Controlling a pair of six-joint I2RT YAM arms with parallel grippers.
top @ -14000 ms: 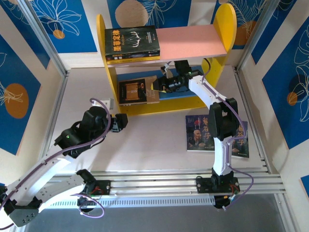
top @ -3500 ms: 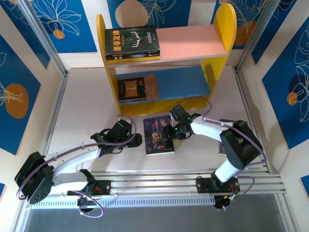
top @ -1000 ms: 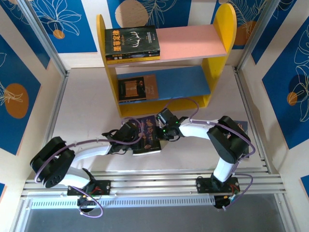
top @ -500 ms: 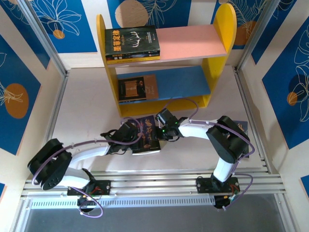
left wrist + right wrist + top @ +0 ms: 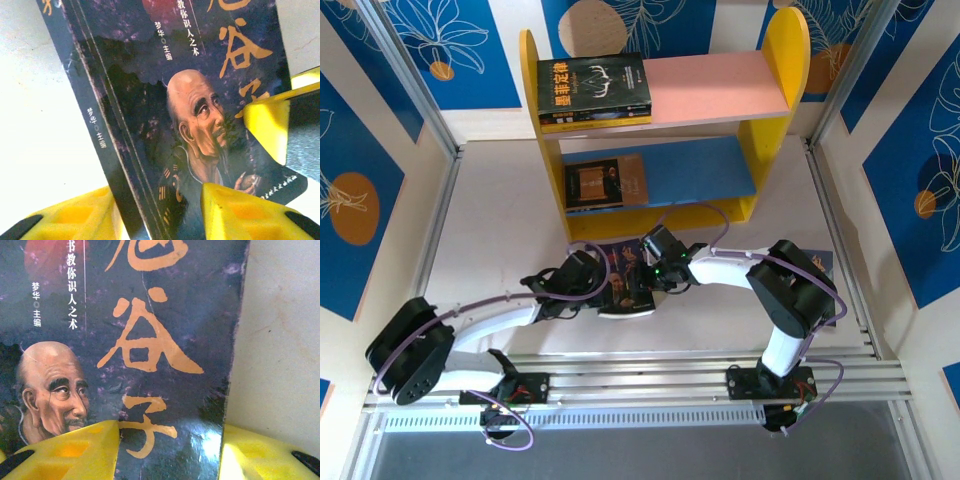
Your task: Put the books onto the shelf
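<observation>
Four books are visible. One portrait-cover paperback (image 5: 625, 287) is between the two grippers, the left gripper (image 5: 604, 285) and the right gripper (image 5: 640, 266). Beyond them are one brown book (image 5: 605, 185) and one black book with a yellow title (image 5: 595, 85). One dark paperback (image 5: 825, 262) lies right of the right gripper. There is one shelf (image 5: 777, 60) with two boards, one pink board (image 5: 720, 85) and one blue board (image 5: 700, 170).

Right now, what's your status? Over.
Left gripper straddling dark book's spine edge, grip unconfirmed. Right gripper open at its opposite edge. Book low before shelf, not yet shelved. Blue board has room beside brown book.
</observation>
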